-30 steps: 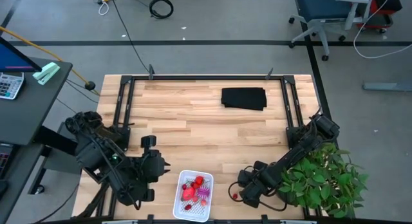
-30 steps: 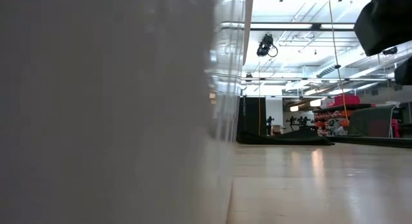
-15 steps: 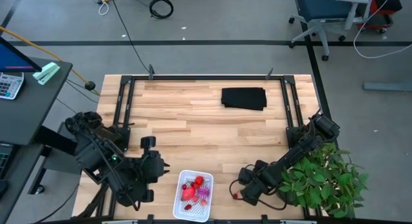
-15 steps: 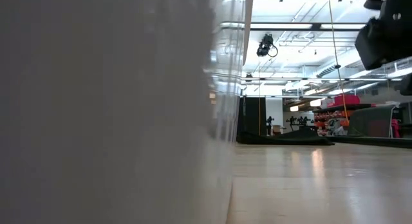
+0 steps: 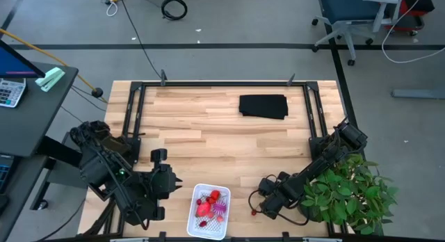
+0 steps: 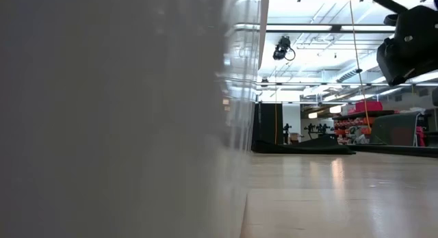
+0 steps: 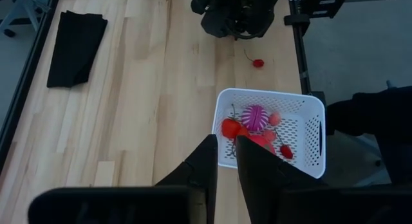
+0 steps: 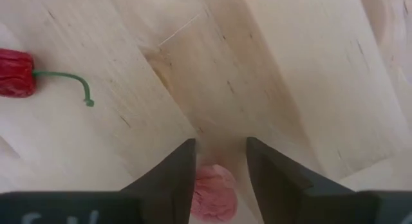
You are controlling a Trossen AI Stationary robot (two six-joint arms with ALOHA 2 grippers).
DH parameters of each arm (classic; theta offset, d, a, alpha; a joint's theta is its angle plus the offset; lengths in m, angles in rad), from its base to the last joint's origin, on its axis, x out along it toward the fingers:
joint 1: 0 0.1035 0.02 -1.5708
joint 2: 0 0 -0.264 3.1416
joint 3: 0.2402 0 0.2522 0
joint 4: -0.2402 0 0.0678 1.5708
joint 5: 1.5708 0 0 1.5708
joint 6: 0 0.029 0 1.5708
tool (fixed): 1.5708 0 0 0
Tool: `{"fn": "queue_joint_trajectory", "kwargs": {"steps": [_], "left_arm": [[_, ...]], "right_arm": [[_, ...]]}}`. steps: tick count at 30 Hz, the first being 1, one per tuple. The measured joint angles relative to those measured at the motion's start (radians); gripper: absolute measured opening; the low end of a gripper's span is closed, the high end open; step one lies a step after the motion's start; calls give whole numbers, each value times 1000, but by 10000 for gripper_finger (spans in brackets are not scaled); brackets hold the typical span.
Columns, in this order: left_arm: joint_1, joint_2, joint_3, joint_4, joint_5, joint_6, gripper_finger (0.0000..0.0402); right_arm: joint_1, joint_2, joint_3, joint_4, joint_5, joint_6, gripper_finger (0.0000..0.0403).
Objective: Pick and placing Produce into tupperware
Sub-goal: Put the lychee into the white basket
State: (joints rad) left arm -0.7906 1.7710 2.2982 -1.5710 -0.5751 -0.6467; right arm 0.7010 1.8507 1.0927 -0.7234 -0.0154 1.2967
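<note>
- Since a second ago, the right arm has come down a little, and the left arm has hardly moved; everything lying on the worktop (image 5: 222, 141) has stayed put.
- Wooden worktop with a black frame carries all the things; a folded black cloth (image 5: 263, 106) lies flat near its far edge, well apart from the rest.
- Left gripper (image 7: 223, 161) hovers just beside the container, its fingers nearly clenched with only a thin gap and nothing between them.
- Right gripper (image 8: 216, 161) hangs low over the near right part of the worktop, fingers parted, a pink-red piece (image 8: 214, 192) seen between them; whether it is grasped I cannot tell.
- White container (image 5: 195, 204) sits at the near edge, between the two arms.
- Inside it lie several red pieces (image 5: 205, 202) and a spiky purple ball (image 7: 256, 116).
- One small red pepper with a green stem (image 8: 17, 73) lies on the bare wood just beside the right gripper, outside the container.
</note>
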Motion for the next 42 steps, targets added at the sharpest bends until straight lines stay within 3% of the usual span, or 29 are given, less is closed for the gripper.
{"fn": "queue_joint_trajectory", "kwargs": {"steps": [7, 24, 36, 42], "left_arm": [[0, 0, 0, 0, 0, 1, 66], [0, 0, 0, 0, 0, -18, 66], [0, 0, 0, 0, 0, -23, 58], [0, 0, 0, 0, 0, -23, 61]], "right_arm": [[6, 2, 5, -6, 1, -41, 148], [22, 2, 8, -10, -20, 13, 227], [57, 3, 8, -19, -17, 46, 227], [55, 3, 7, -20, -5, 46, 196]]}}
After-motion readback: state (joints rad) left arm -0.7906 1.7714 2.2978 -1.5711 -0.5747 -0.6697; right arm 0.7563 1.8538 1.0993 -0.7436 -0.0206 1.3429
